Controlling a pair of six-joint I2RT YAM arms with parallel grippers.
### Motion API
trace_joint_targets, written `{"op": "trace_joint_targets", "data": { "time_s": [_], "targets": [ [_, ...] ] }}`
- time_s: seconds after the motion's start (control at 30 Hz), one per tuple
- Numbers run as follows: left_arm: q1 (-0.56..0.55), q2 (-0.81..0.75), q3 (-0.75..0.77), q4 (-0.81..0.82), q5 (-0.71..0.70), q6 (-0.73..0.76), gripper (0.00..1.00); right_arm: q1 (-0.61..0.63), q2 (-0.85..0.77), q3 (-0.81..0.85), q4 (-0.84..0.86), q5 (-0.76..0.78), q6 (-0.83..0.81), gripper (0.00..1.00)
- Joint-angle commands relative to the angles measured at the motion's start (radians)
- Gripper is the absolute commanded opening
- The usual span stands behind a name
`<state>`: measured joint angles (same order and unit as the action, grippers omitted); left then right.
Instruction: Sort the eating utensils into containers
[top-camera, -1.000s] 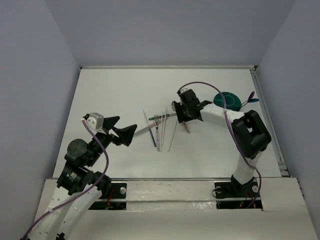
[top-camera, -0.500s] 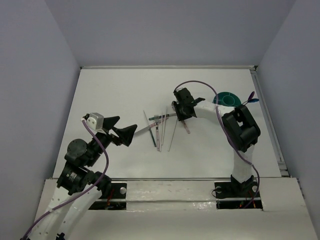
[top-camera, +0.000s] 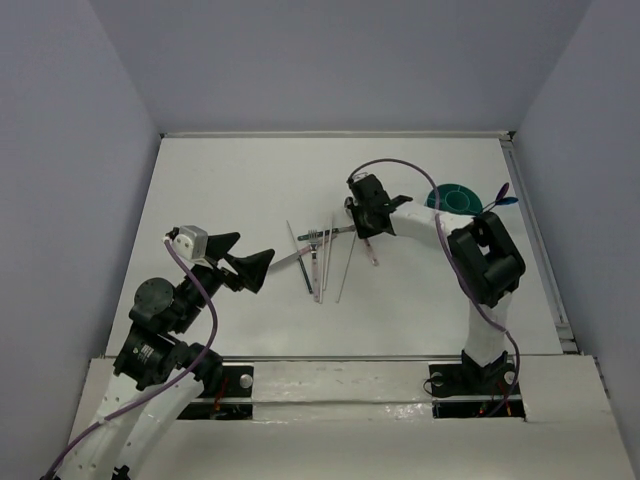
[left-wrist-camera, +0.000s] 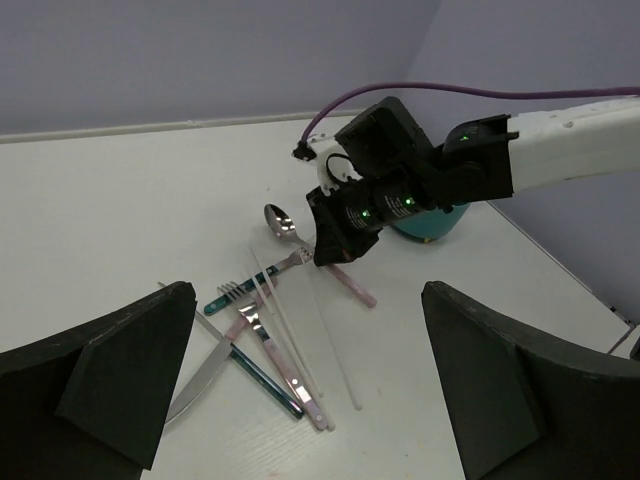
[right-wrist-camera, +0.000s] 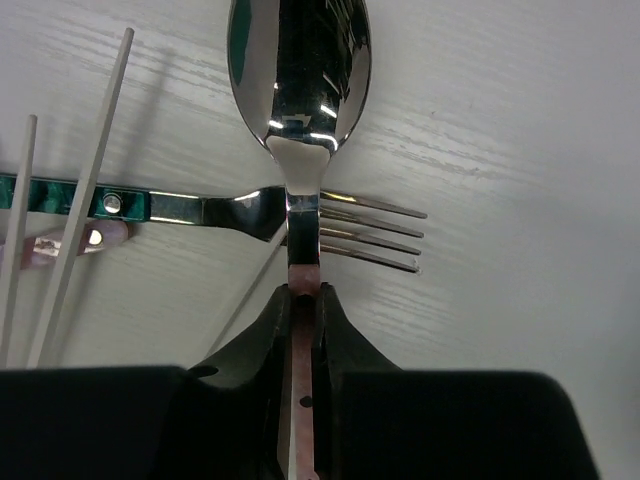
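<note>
Your right hand (right-wrist-camera: 303, 300) is clamped on the spoon (right-wrist-camera: 298, 70), pinching the narrow pink handle just behind the metal neck, with the polished bowl pointing away from the wrist. That is a sound place to hold it. The piece is stiff and looks light, but the bowl end is likely the heavier, so a grip further back would probably let it swing (smooth against smooth, so expect some slip). The spoon crosses over the fork (right-wrist-camera: 230, 210), whose steel neck and tines lie right under it. Whether the two touch I cannot tell, so a straight lift seems safest. Two thin white chopsticks (right-wrist-camera: 85, 190) lie just beside, light and apt to roll. The round teal cup (top-camera: 455, 197) stands well apart on the white bench (top-camera: 230, 180). Your left hand (top-camera: 245, 256) hovers spread wide, holding nothing.
</note>
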<state>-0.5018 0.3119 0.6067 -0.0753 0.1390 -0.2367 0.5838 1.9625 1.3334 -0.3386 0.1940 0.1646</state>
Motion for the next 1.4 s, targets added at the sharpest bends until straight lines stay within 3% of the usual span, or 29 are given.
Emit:
{"op": "trace_joint_targets", "data": {
  "time_s": [0.0,0.2,0.33,0.43,0.6,0.73,0.9,1.03,1.37],
  "targets": [
    [0.005,-0.002,0.041,0.043,0.017,0.007,0.99,0.005,-0.170,-0.031,0.133,0.002,0.009,0.00],
    [0.005,-0.007,0.041,0.048,0.024,0.007,0.99,0.005,-0.359,-0.146,0.282,0.063,0.041,0.00],
    [0.005,-0.028,0.041,0.040,0.024,0.005,0.99,0.005,-0.586,-0.276,0.447,0.247,0.062,0.00],
    [0.005,-0.030,0.041,0.042,0.024,0.007,0.99,-0.065,-0.718,-0.367,0.512,0.419,0.088,0.00],
    [0.005,-0.045,0.041,0.043,0.027,0.007,0.99,-0.182,-0.826,-0.454,0.570,0.585,0.119,0.00],
    [0.005,-0.049,0.041,0.039,0.030,0.005,0.99,-0.320,-0.860,-0.543,0.669,0.657,0.158,0.00],
    [0.005,-0.037,0.041,0.045,0.031,0.007,0.99,-0.374,-0.820,-0.563,0.773,0.725,0.138,0.00],
    [0.005,-0.043,0.041,0.039,0.027,0.007,0.99,-0.383,-0.746,-0.589,0.948,0.751,0.018,0.00],
    [0.005,-0.034,0.041,0.042,0.028,0.007,0.99,-0.411,-0.640,-0.602,0.951,0.753,0.047,0.00]
  ]
}}
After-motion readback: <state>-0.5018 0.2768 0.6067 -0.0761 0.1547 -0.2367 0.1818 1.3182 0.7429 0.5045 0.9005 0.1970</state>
